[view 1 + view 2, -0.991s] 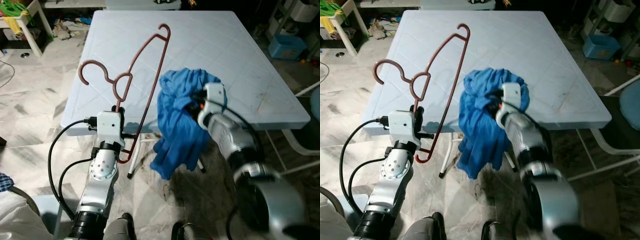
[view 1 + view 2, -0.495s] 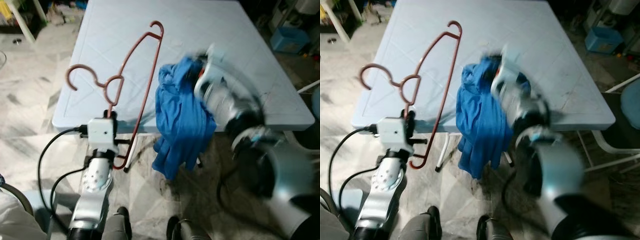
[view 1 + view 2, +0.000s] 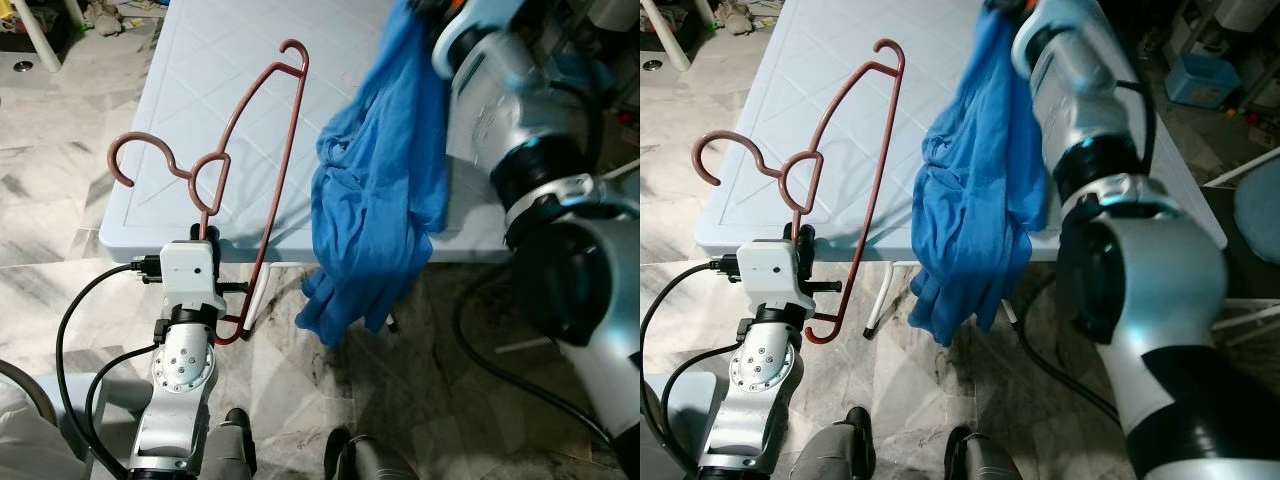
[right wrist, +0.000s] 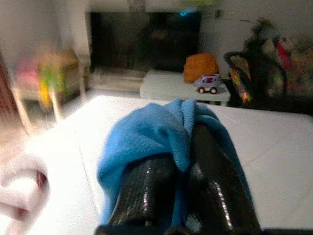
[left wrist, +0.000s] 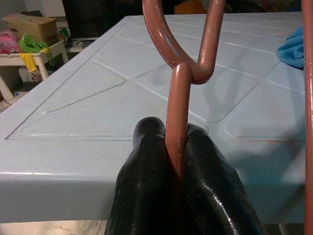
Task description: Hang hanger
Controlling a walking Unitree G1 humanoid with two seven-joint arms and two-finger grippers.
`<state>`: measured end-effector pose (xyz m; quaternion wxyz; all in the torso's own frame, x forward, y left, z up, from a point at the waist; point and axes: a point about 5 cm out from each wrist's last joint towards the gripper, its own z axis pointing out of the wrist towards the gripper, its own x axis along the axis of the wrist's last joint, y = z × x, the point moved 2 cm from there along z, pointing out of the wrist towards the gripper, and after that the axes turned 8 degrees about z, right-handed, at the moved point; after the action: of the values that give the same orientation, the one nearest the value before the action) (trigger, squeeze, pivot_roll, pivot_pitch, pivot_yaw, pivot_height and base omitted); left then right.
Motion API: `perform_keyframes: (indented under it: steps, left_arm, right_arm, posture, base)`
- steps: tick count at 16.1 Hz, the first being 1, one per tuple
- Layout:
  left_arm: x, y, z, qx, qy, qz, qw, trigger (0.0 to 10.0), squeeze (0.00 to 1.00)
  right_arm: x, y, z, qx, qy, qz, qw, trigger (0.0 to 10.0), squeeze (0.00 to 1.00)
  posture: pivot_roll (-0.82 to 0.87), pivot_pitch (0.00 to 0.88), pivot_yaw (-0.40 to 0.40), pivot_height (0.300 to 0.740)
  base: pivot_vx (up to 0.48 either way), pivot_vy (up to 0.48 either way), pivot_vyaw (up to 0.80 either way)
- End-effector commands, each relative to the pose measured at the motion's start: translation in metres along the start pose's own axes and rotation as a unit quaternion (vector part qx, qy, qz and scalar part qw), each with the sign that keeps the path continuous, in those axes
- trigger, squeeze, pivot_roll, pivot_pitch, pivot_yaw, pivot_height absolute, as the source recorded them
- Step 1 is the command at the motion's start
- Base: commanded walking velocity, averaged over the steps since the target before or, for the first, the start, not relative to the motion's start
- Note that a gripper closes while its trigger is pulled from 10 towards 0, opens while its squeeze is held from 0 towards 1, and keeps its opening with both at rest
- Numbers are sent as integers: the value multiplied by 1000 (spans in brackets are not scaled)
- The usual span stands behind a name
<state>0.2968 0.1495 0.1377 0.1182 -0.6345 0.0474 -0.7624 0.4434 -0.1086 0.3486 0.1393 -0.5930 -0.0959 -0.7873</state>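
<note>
A brown-red hanger (image 3: 262, 150) stands upright in front of the pale blue table (image 3: 250, 70), hook to the left. My left gripper (image 5: 176, 161) is shut on the hanger's shoulder, below the small loop. A blue cloth (image 3: 375, 200) hangs in long folds from my right gripper (image 4: 183, 161), which is shut on the cloth (image 4: 151, 132) high above the table. The right arm (image 3: 1090, 130) is raised to the right of the hanger. The cloth's lower end dangles below the table's front edge.
The table's front edge (image 3: 250, 250) is just beyond my left wrist. Marble floor (image 3: 60, 150) lies to the left, with clutter at the far left. A blue bin (image 3: 1200, 78) and a chair (image 3: 1255, 200) stand on the right. A toy car (image 4: 208, 82) sits on a low bench beyond the table.
My right arm has swung upward, lifting the blue cloth from chest height to high over the table so that it hangs stretched out. The left gripper still holds the hanger; the camera has shifted.
</note>
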Motion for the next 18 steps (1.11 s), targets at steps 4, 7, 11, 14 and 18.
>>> perform_keyframes:
  steps: [4,7,11,14,18]
  left_arm:
    - [-4,3,2,-8,-16,5,1000,10000,0]
    - [-3,9,8,-28,-11,3,1000,10000,0]
    - [-3,12,15,-39,-8,4,999,10000,0]
    - [-1,16,19,-47,-2,2,999,10000,0]
    - [0,19,25,-54,3,1,999,10000,0]
  right_arm:
    - [-84,3,-27,87,-168,-174,966,10000,1000]
    - [-98,19,-42,125,-200,-230,944,10000,1000]
    - [-95,37,-53,154,-214,-216,940,10000,1000]
    - [-99,49,-65,165,-226,-191,941,10000,1000]
    - [-110,65,-81,148,-224,-116,956,10000,1000]
  posture:
    - [191,222,-106,740]
    - [169,204,-82,740]
    - [148,182,-67,740]
    - [132,162,-57,740]
    - [107,147,-38,740]
  base:
    - [0,0,0]
    - [0,0,0]
    - [0,0,0]
    - [0,0,0]
    - [0,0,0]
